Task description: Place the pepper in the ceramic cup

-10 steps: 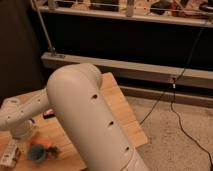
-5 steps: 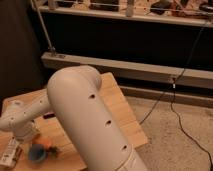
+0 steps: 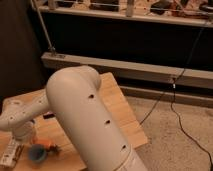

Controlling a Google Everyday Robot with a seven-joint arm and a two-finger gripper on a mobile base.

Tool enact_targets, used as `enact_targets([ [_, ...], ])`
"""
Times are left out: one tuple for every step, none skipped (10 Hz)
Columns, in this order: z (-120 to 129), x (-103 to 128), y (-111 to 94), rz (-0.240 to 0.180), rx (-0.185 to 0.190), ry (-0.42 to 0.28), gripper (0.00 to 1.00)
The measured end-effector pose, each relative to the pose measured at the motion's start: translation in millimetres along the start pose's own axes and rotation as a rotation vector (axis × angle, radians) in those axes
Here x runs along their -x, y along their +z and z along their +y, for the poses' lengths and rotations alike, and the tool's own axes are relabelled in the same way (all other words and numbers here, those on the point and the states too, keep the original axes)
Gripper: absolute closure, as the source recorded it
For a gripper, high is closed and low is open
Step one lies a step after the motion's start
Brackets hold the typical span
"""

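My arm (image 3: 80,115) bends down over the wooden table (image 3: 117,102), and my gripper (image 3: 22,134) hangs at the table's left side, just behind the ceramic cup (image 3: 36,152); I cannot tell its state. The cup is small, round and blue. The pepper (image 3: 51,146), orange and small, lies touching its right rim.

We see a wooden desk (image 3: 120,107) with a flat white pad (image 3: 10,153) at its left edge and a small dark item (image 3: 48,116) further back. Right of the desk, a black cable (image 3: 184,127) trails across speckled floor (image 3: 170,145). The claw (image 3: 23,136) hangs over the desk's left end.
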Motion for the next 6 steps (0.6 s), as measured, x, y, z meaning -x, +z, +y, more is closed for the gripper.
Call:
enact_targets([
  [0, 0, -1, 0.0, -0.001, -0.003, 1.0],
  [0, -2, -2, 0.002, -0.003, -0.006, 1.0],
  [-1, -3, -2, 0.004, -0.004, -0.007, 1.0],
  [-2, -5, -3, 0.007, -0.007, -0.006, 1.0],
  [-6, -7, -9, 0.003, -0.017, 0.005, 1.0],
  [-14, -8, -21, -0.011, -0.039, 0.019, 1.0],
])
